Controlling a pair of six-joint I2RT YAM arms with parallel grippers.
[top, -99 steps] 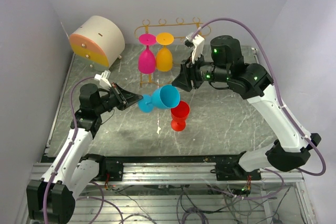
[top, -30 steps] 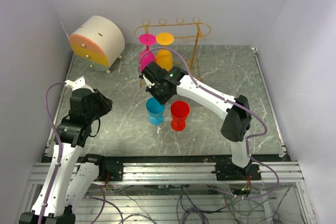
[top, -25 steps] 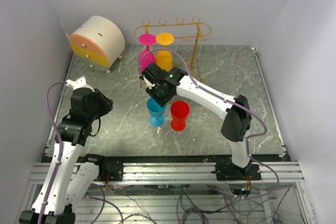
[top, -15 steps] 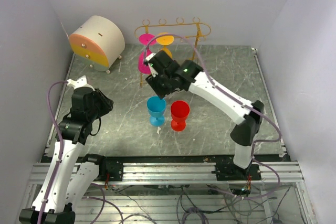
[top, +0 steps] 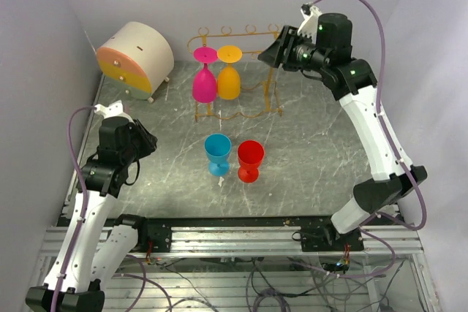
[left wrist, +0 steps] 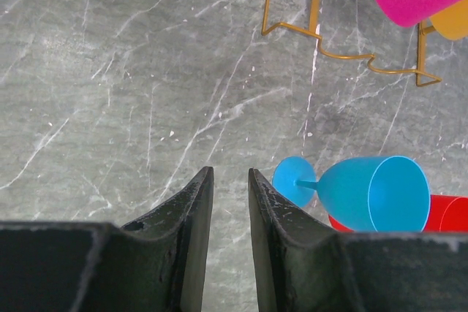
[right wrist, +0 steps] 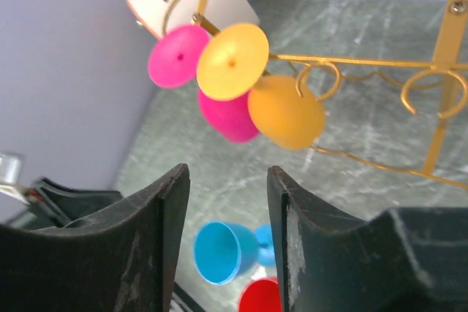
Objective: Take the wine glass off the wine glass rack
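I hold the right gripper (right wrist: 227, 173) empty, jaws apart, facing the far wine glass rack (right wrist: 442, 78), where the orange glass (right wrist: 287, 111) and pink glass (right wrist: 228, 116) hang bowl-down for grabbing; left gripper (left wrist: 229, 173) is slightly ajar, empty.

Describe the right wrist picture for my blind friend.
A pink plastic wine glass and an orange one hang from a golden wire rack, beyond the open black pincer. Below sit a blue glass and a red glass.

The top external camera looks down from behind the arm bases over the whole tabletop (top: 314, 151). The left wrist camera faces down, near it. The right wrist camera, high up, faces the wine glass rack (right wrist: 447, 71). All three share the blue wine glass (left wrist: 373, 193).
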